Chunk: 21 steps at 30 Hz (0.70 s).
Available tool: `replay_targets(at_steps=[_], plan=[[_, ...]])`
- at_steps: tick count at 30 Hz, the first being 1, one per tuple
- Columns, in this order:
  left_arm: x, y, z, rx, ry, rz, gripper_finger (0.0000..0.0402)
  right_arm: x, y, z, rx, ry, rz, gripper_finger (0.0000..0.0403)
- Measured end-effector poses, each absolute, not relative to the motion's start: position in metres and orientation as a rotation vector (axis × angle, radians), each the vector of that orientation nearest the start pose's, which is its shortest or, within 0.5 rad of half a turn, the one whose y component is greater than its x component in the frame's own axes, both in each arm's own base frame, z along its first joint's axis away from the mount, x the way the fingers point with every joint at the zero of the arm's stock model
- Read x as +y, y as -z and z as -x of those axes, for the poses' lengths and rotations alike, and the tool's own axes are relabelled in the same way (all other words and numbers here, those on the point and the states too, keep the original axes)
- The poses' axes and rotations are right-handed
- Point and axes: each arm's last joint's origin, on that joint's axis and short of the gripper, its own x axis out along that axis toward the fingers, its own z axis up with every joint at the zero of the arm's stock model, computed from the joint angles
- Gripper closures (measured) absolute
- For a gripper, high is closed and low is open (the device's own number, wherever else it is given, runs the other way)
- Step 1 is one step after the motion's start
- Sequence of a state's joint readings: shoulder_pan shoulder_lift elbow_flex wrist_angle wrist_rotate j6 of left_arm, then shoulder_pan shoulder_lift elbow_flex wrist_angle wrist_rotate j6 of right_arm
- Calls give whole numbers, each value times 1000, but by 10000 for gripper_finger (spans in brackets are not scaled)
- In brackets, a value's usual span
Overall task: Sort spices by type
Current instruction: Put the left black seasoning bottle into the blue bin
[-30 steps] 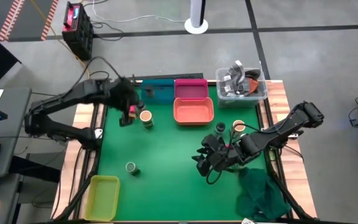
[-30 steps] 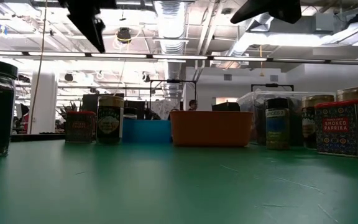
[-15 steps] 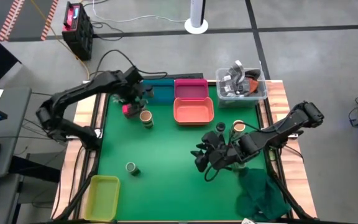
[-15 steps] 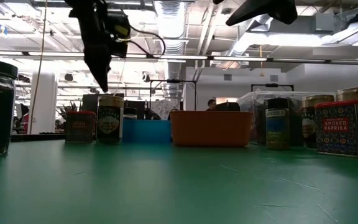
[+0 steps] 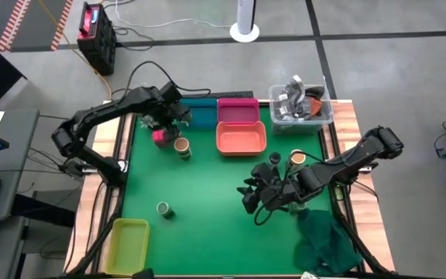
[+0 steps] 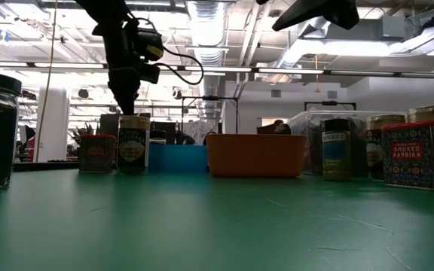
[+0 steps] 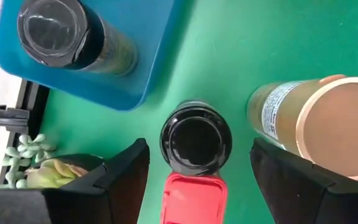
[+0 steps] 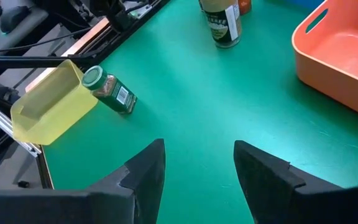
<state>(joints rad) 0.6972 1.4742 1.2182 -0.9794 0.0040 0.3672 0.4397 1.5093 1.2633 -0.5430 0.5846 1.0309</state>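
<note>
Left gripper (image 7: 194, 177) has come lower at the table's far left corner beside the blue tray (image 5: 200, 115), fingers spread and empty, now poised directly above a dark round jar (image 7: 196, 138) standing between the pink box (image 7: 193, 198) and that tray, which already holds another dark jar (image 7: 67, 34); my read is a pickup to pair the two. Right gripper (image 8: 197, 165) hovers parted and empty over the mat, a green-topped jar (image 8: 109, 90) standing by the yellow tray (image 8: 50, 107). Legible: "SMOKED PAPRIKA" on a red-lidded tin (image 6: 420, 154); other labels unreadable
</note>
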Motion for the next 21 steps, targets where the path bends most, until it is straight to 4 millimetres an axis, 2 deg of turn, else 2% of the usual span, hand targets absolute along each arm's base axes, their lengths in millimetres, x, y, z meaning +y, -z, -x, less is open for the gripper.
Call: replay_targets(at_steps=[10, 21], plan=[[183, -272, -216, 1218, -373, 75, 133, 121, -301, -298, 528, 464, -608, 184], [177, -244, -209, 1293, -354, 106, 134, 116, -303, -302, 505, 467, -617, 184]])
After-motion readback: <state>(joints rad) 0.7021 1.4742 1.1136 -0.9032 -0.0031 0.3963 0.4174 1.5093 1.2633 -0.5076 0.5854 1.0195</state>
